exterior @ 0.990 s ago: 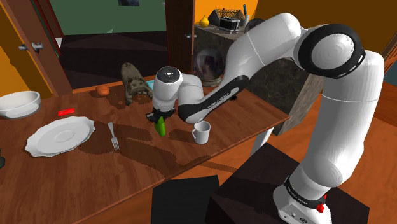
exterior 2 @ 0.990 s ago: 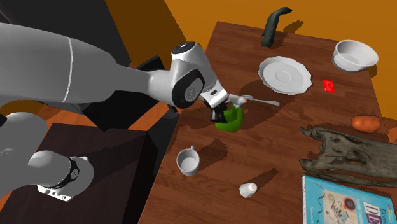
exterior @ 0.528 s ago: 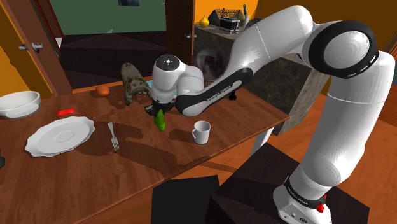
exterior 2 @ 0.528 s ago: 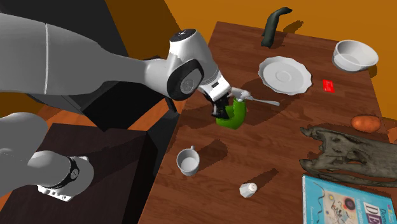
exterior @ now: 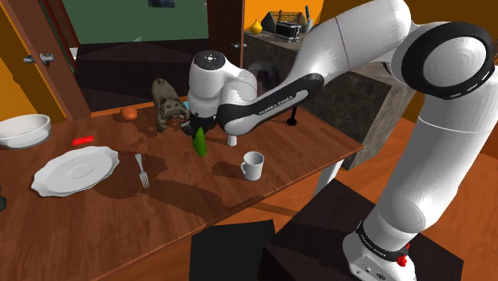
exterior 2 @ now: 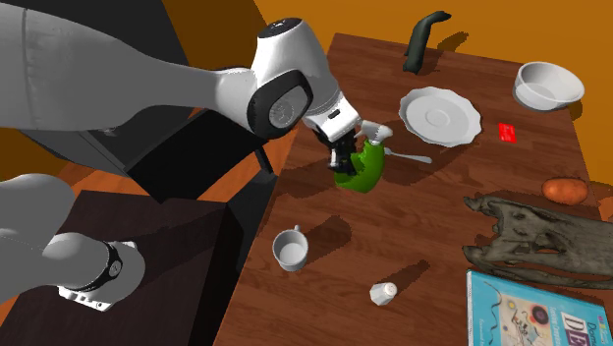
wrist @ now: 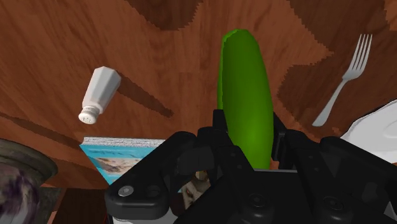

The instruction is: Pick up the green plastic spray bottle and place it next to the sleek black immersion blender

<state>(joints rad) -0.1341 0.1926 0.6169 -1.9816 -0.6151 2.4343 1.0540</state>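
The green spray bottle is clasped by the end effector, closed on it, and held above the dark wooden desk beside an orange wall.

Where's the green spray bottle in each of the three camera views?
Shoulder view: green spray bottle hangs under the gripper, near centre, right of the fork.
Second exterior view: near centre, just left of the fork.
Wrist view: clasped between the fingers, fork off to one side.
Shared landmark: the fork.
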